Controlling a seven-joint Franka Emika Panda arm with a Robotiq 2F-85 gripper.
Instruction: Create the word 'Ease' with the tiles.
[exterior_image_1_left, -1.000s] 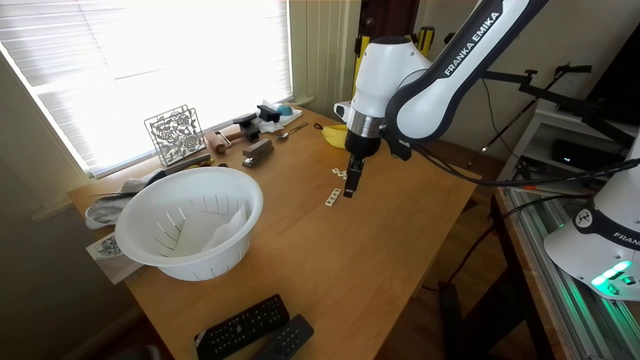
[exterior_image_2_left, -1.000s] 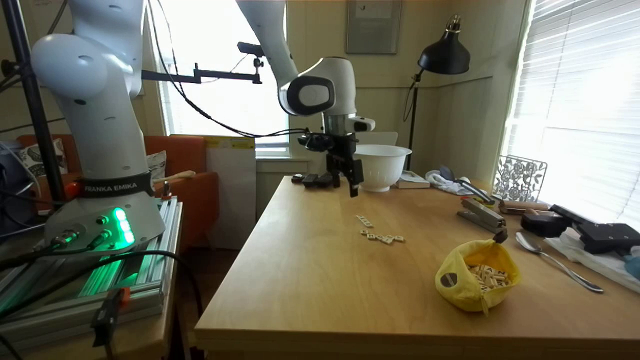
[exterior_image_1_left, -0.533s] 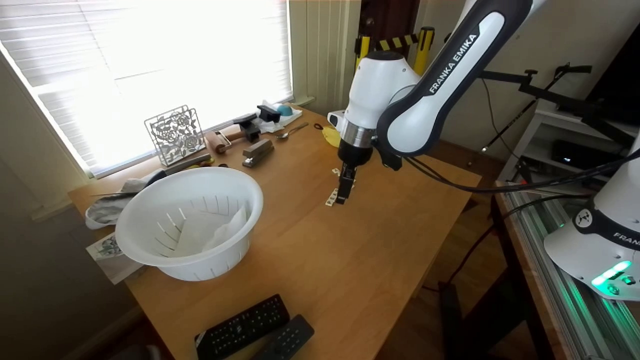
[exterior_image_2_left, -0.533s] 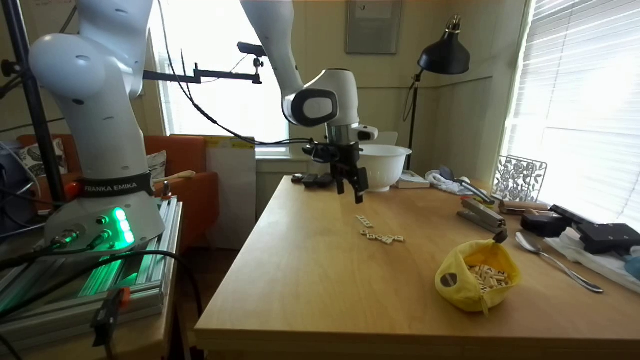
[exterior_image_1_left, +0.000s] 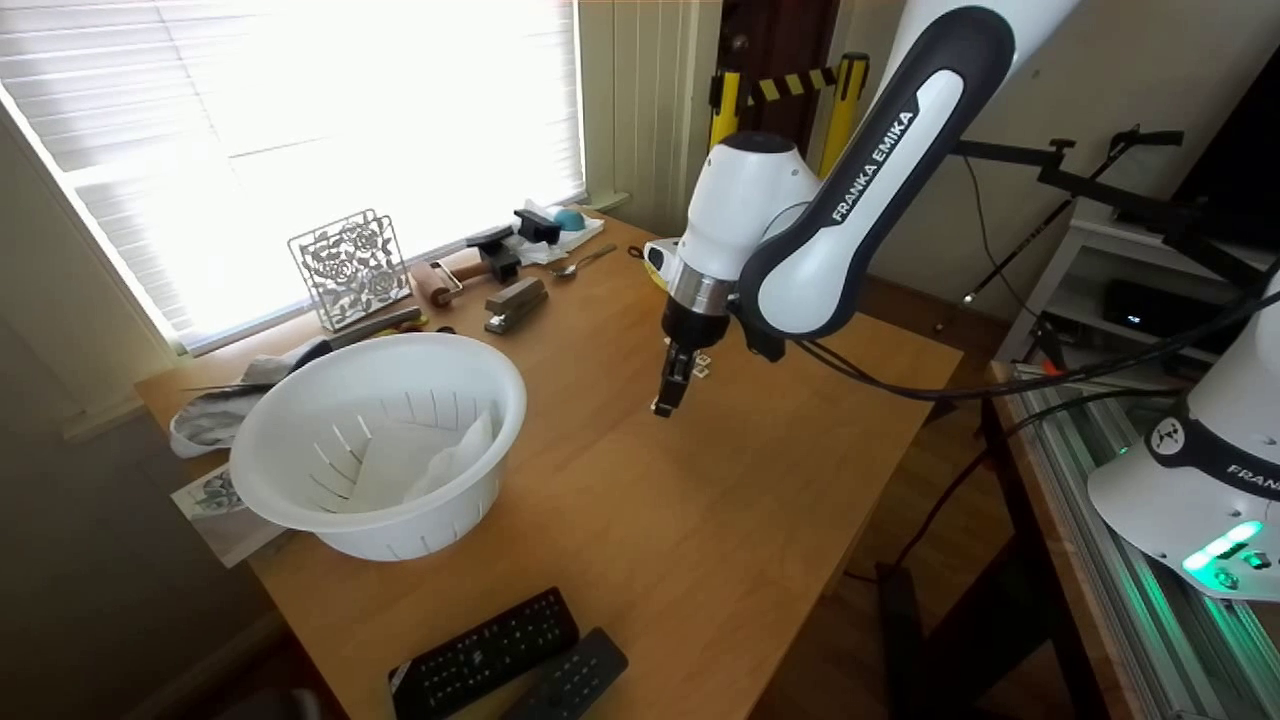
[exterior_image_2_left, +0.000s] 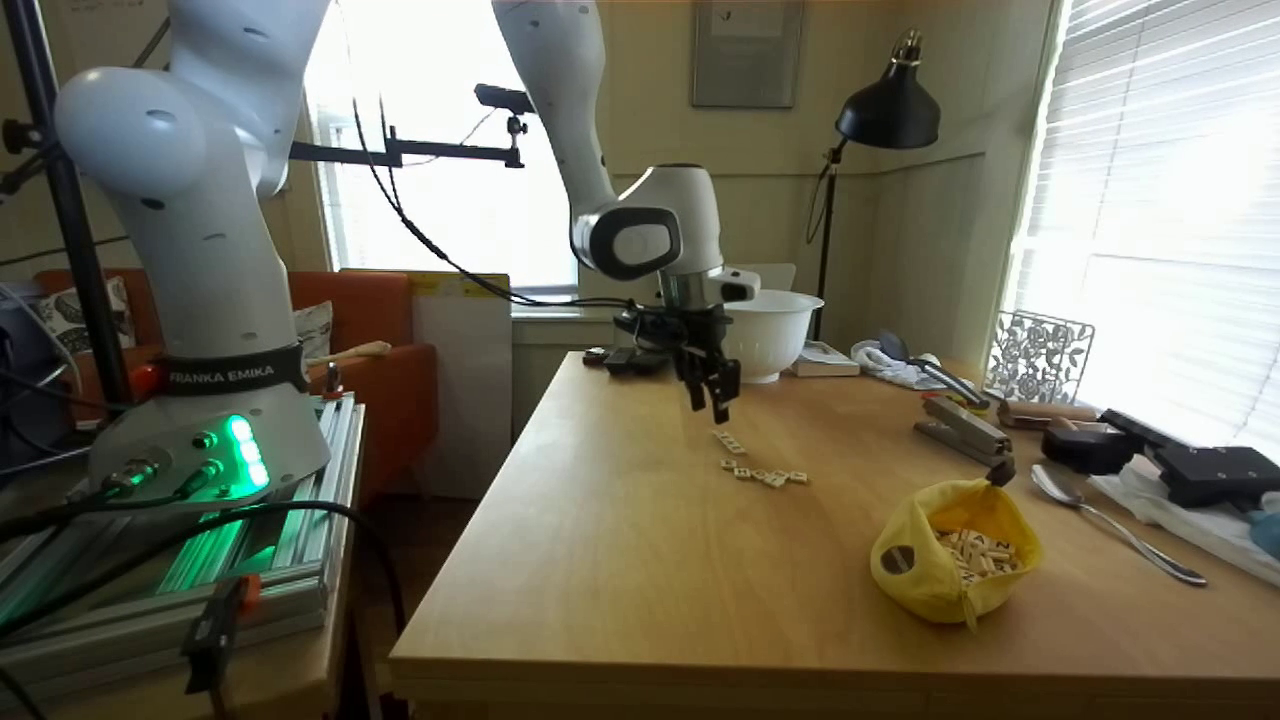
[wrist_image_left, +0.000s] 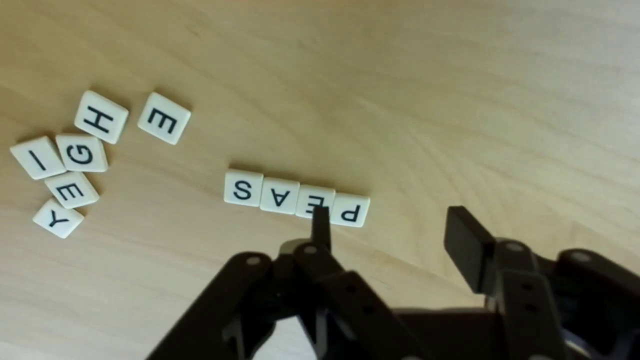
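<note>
White, our arm (exterior_image_1_left: 860, 200) bends over the tiles (wrist_image_left: 280, 195) on the table (exterior_image_2_left: 600, 560), its gripper (wrist_image_left: 387, 227) pointing down, jaws apart, holding nothing. In an exterior view we see the bowl (exterior_image_2_left: 775, 335) behind it, the bag (exterior_image_2_left: 935, 592) nearer.

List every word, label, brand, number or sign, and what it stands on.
"FRANKA EMIKA": arm link
"FRANKA EMIKA": black base collar
"FRAN", cut off by picture edge: same collar
"PEAS": row of four tiles, E partly behind a gripper finger
"E": loose tile
"H": loose tile
"G": loose tile
"I": loose tile
"E": loose tile
"Y": loose tile
Too small or blurred: remote buttons, heaped tiles in the yellow bag, black box display.
</note>
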